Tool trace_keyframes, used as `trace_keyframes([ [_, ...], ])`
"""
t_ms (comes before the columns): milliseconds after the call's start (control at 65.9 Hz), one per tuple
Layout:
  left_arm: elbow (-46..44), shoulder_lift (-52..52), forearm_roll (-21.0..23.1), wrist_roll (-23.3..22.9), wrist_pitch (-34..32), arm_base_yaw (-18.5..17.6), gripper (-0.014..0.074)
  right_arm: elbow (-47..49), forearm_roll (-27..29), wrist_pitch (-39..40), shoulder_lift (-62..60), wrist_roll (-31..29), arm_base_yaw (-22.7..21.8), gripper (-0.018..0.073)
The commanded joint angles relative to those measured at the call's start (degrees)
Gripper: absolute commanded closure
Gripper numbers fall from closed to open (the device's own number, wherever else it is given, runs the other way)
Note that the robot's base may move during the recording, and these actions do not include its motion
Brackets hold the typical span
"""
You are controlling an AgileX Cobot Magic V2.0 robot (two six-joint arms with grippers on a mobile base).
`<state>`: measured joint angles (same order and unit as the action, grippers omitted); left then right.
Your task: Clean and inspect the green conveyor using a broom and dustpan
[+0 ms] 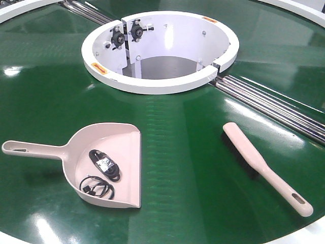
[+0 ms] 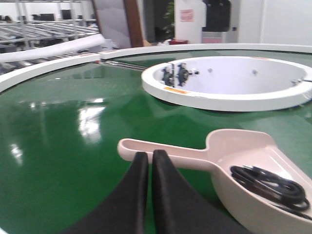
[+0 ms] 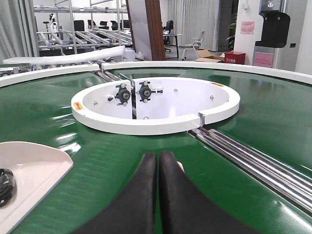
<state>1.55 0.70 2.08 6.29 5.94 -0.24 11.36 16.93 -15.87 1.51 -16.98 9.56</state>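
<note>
The pink-beige dustpan (image 1: 109, 162) lies on the green conveyor (image 1: 183, 168) at the left, handle pointing left, with black coiled cables (image 1: 104, 165) inside. The broom (image 1: 266, 168) lies on the belt at the right, bristles down, handle toward the near right. Neither gripper shows in the front view. In the left wrist view my left gripper (image 2: 149, 156) is shut and empty, just short of the dustpan's handle (image 2: 165, 152). In the right wrist view my right gripper (image 3: 158, 156) is shut and empty, and a small bit of the broom (image 3: 180, 166) peeks out behind it.
The white central ring (image 1: 162, 76) stands at the back middle, with bearings on its inner wall. Steel rollers (image 1: 274, 107) run from the ring toward the right edge. The white rim (image 2: 44, 68) bounds the belt; shelving and a room lie beyond.
</note>
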Motion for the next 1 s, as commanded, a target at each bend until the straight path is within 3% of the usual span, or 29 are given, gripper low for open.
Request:
trace_keyframes([
  [0, 0.62, 0.90, -0.80, -2.28, -4.99, 1.99, 0.0604, 1.50, 0.26, 4.48, 0.79, -0.62, -0.13, 0.0568],
  [121, 0.68, 0.90, -1.74, -2.86, -4.99, 2.84, 0.0604, 1.50, 0.26, 4.48, 0.79, -0.62, -0.13, 0.0568],
  [273, 0.73, 0.90, -7.05, -8.59, -5.16, 2.84, 0.0604, 1.50, 0.26, 4.48, 0.79, -0.62, -0.13, 0.0568],
  [425, 0.73, 0.90, -5.26, -8.57, -4.97, 2.33, 0.0604, 1.50, 0.26, 4.48, 0.79, -0.62, -0.13, 0.0568],
  [986, 0.55, 0.90, -5.23, -8.52, -4.97, 1.20, 0.0603, 1.50, 0.26, 4.48, 0.79, -0.62, -0.13, 0.0568],
])
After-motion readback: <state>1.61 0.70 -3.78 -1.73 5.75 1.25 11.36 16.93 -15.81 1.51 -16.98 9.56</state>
